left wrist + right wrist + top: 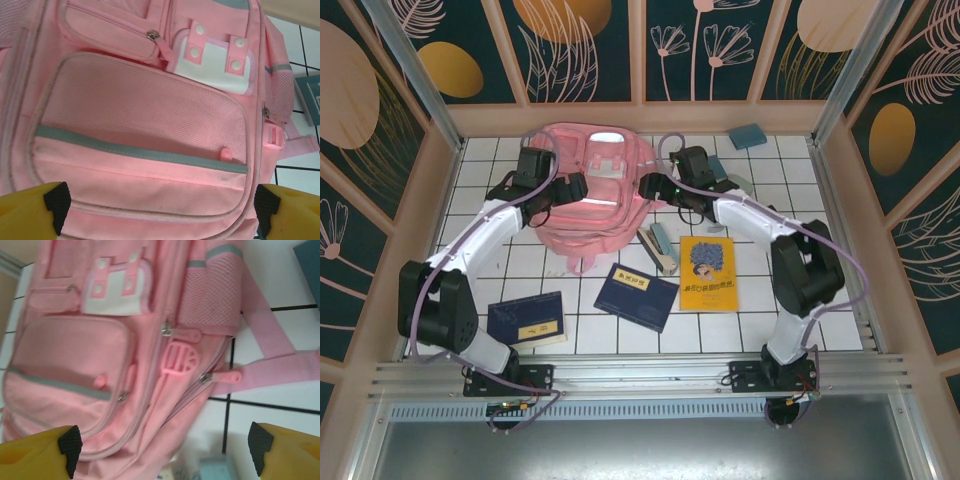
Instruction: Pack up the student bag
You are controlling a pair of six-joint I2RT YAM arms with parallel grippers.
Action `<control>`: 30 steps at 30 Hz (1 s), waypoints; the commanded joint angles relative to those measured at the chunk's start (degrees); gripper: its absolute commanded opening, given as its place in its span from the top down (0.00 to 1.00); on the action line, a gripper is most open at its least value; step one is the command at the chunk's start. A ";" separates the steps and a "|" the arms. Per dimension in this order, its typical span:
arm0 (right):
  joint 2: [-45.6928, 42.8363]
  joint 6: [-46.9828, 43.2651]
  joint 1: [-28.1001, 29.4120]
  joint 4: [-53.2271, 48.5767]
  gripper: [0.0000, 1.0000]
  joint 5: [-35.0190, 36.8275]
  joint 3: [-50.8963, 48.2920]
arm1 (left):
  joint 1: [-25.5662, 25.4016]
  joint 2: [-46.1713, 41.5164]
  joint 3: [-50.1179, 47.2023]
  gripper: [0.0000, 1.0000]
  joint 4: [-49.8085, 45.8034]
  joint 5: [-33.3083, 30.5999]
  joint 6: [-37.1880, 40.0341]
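Note:
The student bag (588, 200) is a large pink backpack lying flat at the back middle of the tiled table, front side up. My left gripper (570, 187) hovers over its left part. In the left wrist view the bag's front pocket (140, 125) with a grey stripe lies below the left gripper (161, 210), whose jaws stand wide apart and hold nothing. My right gripper (654, 187) is at the bag's right edge. The right wrist view has the bag's side zippers (205, 378) and strap (270, 367) under the right gripper (165, 452), open and empty.
On the tiles in front of the bag lie a yellow book (708, 272), a dark blue book (636, 296), another dark blue book (527, 320) and a pale pencil case (662, 246). A teal block (747, 136) sits at the back right. Wooden walls ring the table.

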 commanded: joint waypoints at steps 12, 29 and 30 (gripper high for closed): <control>14.40 -0.46 -4.92 -0.74 0.13 -9.29 10.55 | -8.03 6.10 6.49 0.02 -7.53 -5.12 4.17; 26.46 3.28 -6.81 0.84 0.21 -24.13 21.34 | -10.29 16.40 13.32 0.08 -10.07 0.62 7.80; 26.55 3.15 -6.40 0.91 0.22 -24.45 21.66 | -10.38 16.61 13.56 0.08 -10.34 0.24 8.28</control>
